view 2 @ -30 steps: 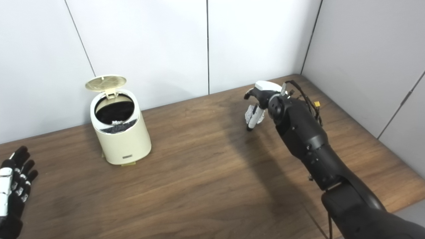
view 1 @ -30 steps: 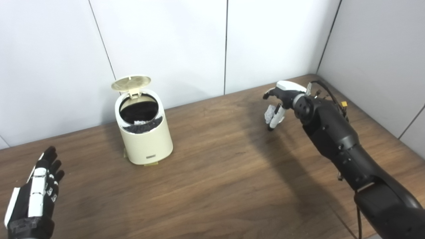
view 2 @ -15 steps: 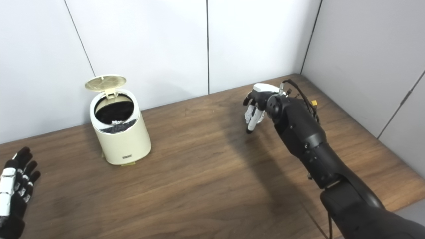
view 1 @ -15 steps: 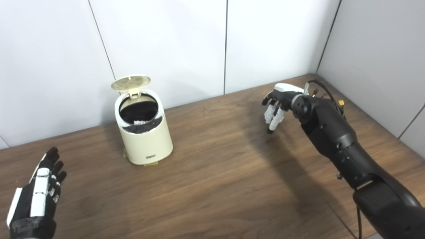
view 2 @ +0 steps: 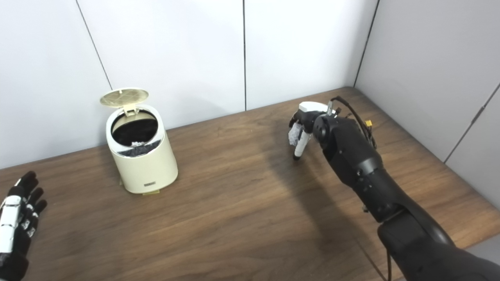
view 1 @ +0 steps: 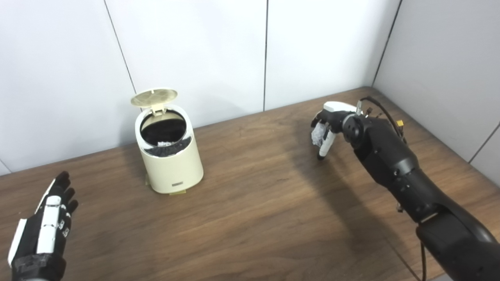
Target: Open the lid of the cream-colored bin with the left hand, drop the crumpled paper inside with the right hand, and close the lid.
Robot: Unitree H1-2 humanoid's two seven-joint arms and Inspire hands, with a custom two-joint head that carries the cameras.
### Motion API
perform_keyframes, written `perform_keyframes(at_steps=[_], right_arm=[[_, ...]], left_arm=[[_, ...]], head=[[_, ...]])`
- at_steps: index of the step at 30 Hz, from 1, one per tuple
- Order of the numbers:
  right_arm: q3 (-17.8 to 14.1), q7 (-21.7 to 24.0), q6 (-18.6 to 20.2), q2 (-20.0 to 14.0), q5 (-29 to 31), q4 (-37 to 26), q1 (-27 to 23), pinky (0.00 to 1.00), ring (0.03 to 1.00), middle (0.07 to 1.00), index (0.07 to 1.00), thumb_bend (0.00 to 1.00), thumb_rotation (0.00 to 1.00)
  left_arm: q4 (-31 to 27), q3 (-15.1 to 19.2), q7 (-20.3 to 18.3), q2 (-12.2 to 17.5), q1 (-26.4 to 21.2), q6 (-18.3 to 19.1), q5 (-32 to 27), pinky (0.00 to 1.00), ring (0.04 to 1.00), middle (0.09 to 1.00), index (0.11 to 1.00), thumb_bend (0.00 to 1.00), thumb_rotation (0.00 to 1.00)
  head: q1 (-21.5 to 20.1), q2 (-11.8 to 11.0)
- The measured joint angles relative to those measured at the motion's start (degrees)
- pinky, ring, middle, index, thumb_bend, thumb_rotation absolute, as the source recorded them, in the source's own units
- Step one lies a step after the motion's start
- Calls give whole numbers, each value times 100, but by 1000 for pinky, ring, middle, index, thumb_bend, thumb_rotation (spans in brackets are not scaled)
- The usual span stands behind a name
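bin [view 1: 170, 156]: cream, back left of the table [view 1: 250, 218], lid [view 1: 154, 96] flipped up
paper [view 1: 317, 134]: crumpled, wrapped in the right hand [view 1: 327, 125] far right
left hand [view 1: 45, 230]: flat, fingers spread, holding nothing, near left edge

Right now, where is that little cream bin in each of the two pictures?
Left eye view: the cream bin stands left of centre, lid up.
Right eye view: it sits farther left.
Shared landmark: the vertical wall seam to its right.
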Motion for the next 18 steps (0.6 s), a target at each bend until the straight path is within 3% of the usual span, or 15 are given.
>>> perform_keyframes(at_steps=[13,18], right_arm=[[15,-53,1,-71,-103,56,6,775,801,815,783,848,80],[-210,-139,1,-52,91,48,10,797,791,808,778,849,77]], left_arm=[[-99,-66,4,90,-7,251,179,1000,1000,1000,1000,357,852],[-99,-72,-5,93,-9,241,204,1000,1000,1000,1000,323,874]], head=[[26,53],[70,62]])
